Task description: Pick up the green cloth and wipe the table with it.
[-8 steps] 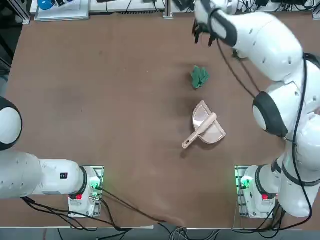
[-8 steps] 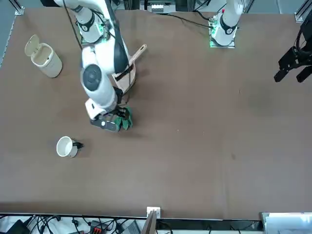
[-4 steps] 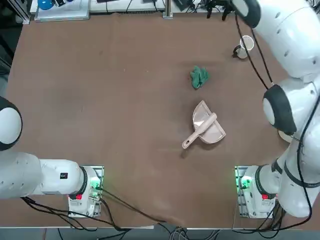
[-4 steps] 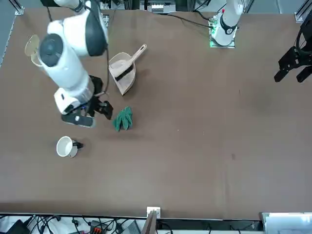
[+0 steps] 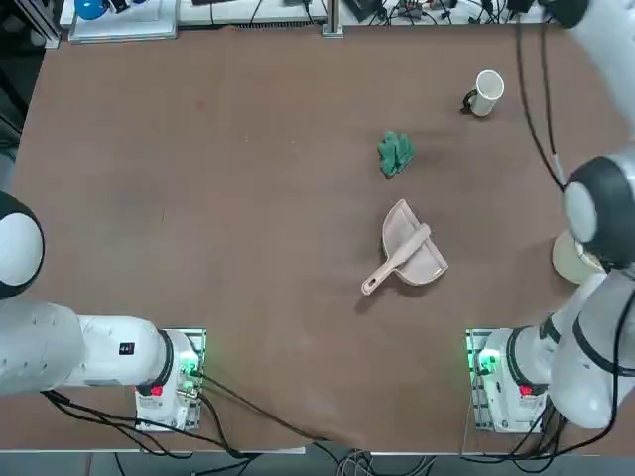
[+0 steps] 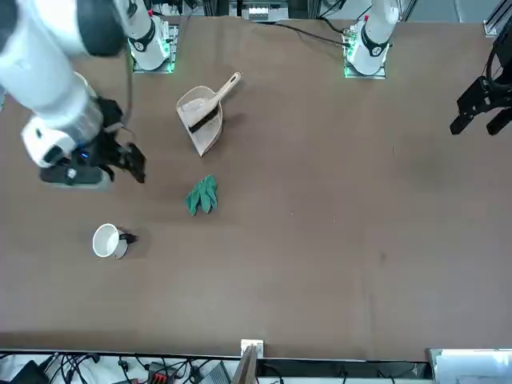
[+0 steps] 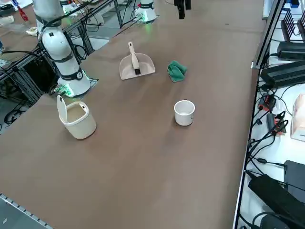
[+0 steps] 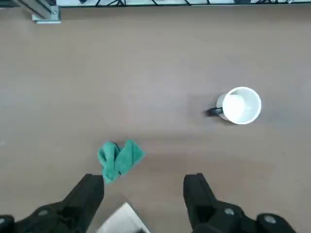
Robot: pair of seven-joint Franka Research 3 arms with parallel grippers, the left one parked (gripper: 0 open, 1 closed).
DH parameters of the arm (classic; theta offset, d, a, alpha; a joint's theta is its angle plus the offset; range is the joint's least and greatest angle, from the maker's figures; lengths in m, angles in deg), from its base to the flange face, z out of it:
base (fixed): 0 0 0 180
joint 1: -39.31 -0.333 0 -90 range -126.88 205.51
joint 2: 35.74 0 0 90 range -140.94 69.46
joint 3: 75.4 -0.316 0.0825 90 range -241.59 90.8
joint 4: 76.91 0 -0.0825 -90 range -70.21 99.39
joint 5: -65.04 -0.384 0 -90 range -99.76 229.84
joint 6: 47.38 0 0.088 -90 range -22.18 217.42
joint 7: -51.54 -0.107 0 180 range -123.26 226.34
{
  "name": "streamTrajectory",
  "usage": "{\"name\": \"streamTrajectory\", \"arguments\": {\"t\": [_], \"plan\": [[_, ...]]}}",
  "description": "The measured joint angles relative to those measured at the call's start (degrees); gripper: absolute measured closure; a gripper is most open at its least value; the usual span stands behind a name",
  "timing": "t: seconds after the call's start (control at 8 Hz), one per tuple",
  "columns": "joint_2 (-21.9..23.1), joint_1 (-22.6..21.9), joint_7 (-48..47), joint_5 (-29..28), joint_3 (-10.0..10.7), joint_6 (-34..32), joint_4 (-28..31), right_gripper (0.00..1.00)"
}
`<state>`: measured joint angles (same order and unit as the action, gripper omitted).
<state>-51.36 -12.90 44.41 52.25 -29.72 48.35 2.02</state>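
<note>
The green cloth [image 5: 396, 153] lies crumpled on the brown table [image 5: 198, 198], between the dustpan and the white mug. It also shows as the green cloth [image 6: 202, 195], the cloth [image 7: 176, 70] and the cloth [image 8: 119, 158]. My right gripper [image 6: 132, 162] hangs high above the table, off to the cloth's side over the mug's end. The right gripper [image 8: 143, 187] is open, with nothing between its black fingers [image 8: 91, 193], and it touches nothing. From the wrist camera the cloth sits far below, just past one fingertip.
A beige dustpan [image 5: 412, 253] with a brush lies near the cloth on the robot's side. A white mug [image 5: 486, 91] stands at the far right. A beige lidded bin [image 7: 76, 119] stands by the right arm's base. Cables and gear line the table's far edge.
My right arm has swung up and away from the cloth toward the table's far right, its gripper still open. The cloth, dustpan and mug have not moved.
</note>
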Motion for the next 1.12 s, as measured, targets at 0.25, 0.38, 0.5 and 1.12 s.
{"name": "streamTrajectory", "arguments": {"t": [0.25,0.38,0.5,1.12], "plan": [[4.73,8.20,5.28,2.01,-5.71,-3.80,0.01,0.00],[6.57,12.91,6.44,3.71,-9.73,-5.26,0.03,0.00],[8.18,18.11,6.87,5.18,-14.81,-6.44,0.10,0.00],[15.97,39.88,7.76,7.38,-36.85,-8.73,7.79,0.00]]}}
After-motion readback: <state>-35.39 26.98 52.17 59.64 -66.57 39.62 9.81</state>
